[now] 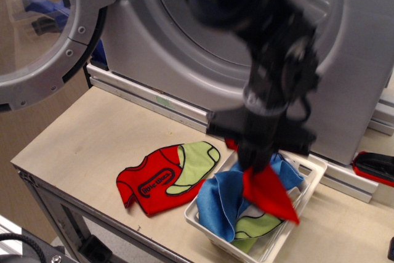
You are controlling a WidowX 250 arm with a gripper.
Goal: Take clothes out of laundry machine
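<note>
My gripper is shut on a plain bright red cloth and holds it over the white slotted basket, its tip hanging into the basket. The arm is motion-blurred. The basket holds a blue cloth and a green piece with black edging. A red and green garment lies flat on the table left of the basket. The silver-grey laundry machine stands behind with its round opening and its door swung open at the left. The drum's inside is mostly hidden by the arm.
The light wooden table has its front edge near the bottom left. A metal rail runs along the machine's base. A red and black object lies at the right edge.
</note>
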